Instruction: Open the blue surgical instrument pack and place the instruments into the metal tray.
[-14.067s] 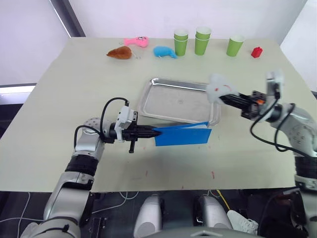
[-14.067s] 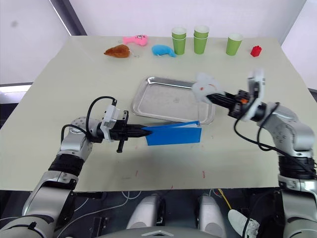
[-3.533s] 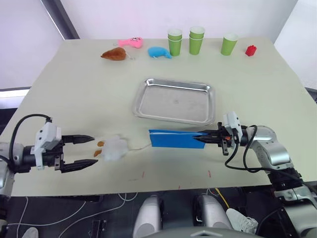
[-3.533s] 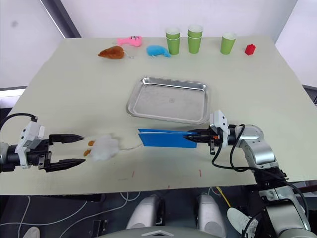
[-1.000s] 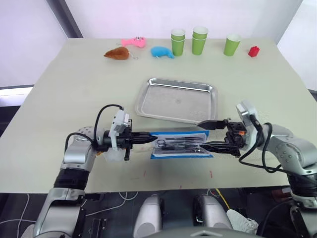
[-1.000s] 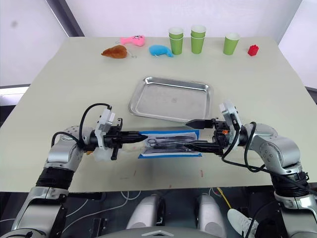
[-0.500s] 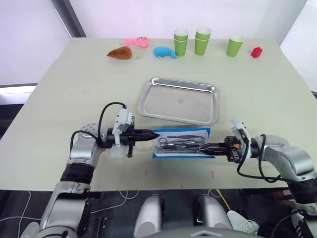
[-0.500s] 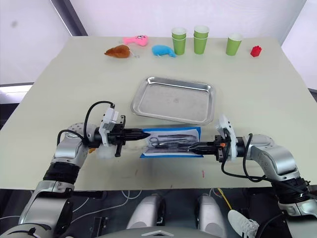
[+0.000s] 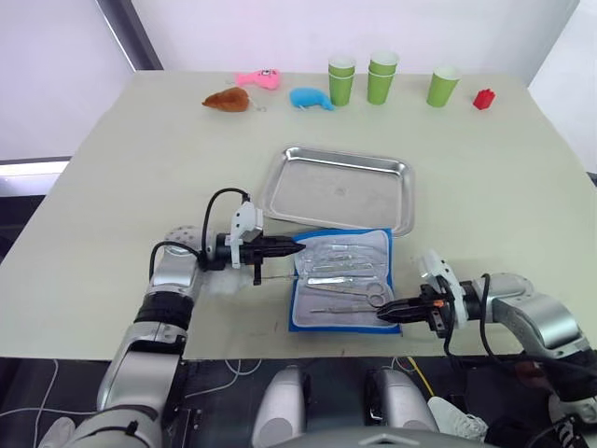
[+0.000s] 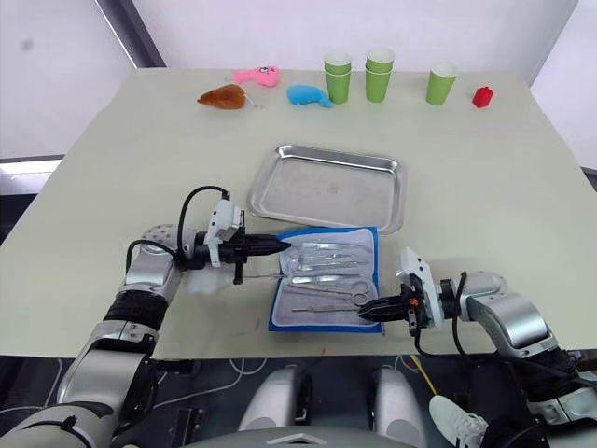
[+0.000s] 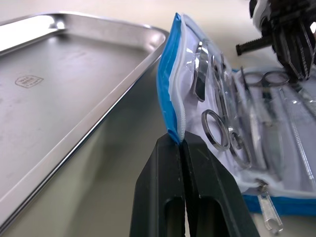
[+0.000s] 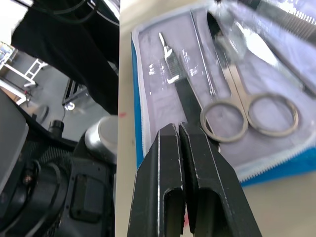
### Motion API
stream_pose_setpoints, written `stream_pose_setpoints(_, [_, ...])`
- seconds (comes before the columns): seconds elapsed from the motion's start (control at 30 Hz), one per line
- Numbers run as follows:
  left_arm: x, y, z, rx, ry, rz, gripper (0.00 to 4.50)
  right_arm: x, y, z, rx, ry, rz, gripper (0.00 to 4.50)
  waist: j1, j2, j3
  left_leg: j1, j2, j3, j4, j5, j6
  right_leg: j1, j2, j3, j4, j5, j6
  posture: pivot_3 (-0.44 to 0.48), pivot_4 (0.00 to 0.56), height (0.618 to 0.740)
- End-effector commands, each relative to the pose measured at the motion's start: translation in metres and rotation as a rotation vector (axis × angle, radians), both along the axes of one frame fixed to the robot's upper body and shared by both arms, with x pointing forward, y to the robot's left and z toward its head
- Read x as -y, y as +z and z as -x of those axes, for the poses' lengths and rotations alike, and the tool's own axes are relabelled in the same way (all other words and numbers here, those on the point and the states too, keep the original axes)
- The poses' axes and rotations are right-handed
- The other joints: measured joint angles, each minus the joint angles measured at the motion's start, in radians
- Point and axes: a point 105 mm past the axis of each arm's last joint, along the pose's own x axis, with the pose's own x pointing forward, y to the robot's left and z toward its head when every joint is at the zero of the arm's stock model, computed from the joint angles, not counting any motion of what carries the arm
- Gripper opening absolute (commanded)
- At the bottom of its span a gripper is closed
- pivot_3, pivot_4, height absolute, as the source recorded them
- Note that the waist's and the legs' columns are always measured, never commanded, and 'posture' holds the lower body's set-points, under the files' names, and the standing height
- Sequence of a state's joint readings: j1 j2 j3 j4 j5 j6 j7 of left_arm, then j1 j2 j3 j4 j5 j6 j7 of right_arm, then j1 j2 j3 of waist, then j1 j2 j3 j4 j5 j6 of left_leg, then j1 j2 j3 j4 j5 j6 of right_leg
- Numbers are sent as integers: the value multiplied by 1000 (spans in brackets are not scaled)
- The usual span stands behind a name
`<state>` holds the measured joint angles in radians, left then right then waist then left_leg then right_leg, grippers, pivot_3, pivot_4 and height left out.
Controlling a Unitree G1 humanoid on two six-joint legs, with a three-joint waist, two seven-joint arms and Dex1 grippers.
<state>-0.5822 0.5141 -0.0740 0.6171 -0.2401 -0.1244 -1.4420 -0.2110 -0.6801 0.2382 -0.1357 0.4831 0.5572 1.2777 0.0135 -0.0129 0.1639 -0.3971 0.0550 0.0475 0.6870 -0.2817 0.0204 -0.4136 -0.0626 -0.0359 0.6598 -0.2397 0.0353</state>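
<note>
Pale worktop (image 9: 121, 159) fills most of the head view, with a white wall along the top of the frame and green cups (image 9: 381, 77), plush toys (image 9: 310, 97) and a red block (image 9: 482, 98) lined up near the far edge. My left gripper (image 9: 297, 248) is clamped together on the left edge of the blue surgical instrument pack (image 9: 300, 317), which lies open at centre frame, just below the metal tray (image 9: 338, 189). My right gripper (image 9: 382, 316) is pressed shut on the pack's lower right corner. I judge the main risk is tugging either edge: the instruments (image 9: 340, 276) are held against the pale lining by clear plastic, but the flap could fold back over them. They are thin, silvery pieces, some ring-handled, lying roughly parallel across the lining. The tray is bare and shiny.
</note>
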Motion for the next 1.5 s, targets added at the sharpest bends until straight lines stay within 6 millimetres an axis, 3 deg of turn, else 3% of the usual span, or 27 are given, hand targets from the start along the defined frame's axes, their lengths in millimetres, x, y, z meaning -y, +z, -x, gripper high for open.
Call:
stream_pose_setpoints(0.03, [4,-26,5,-42,-30,-99,0,4,-8,4,14,21,39,87,0,0,0,0,0,0,0,0,0,0,0,0,0,0,0,0,150,739])
stream_pose_setpoints(0.53, [6,-35,-13,6,-3,-213,0,5,-21,8,48,37,92,87,5,-4,-11,3,-1,-3,3,0,0,5,0,0,2,0,0,0,150,739])
stream_pose_setpoints(1.23, [-1,-32,-16,-75,68,-117,0,8,-34,0,159,22,146,87,0,-5,-14,16,0,-2,2,0,0,16,1,1,1,-1,-1,0,150,739])
stream_pose_setpoints(1.37, [-1,-32,-16,-78,73,-110,1302,11,-38,0,157,22,168,0,-1,-5,-14,16,0,-2,2,0,0,16,1,1,1,-1,-1,0,150,739])
stream_pose_setpoints(1.5, [-2,-33,-17,-54,92,-119,3189,12,-36,0,151,14,160,0,-2,-6,-14,16,0,-2,1,0,0,16,1,1,0,-1,-1,0,150,739])
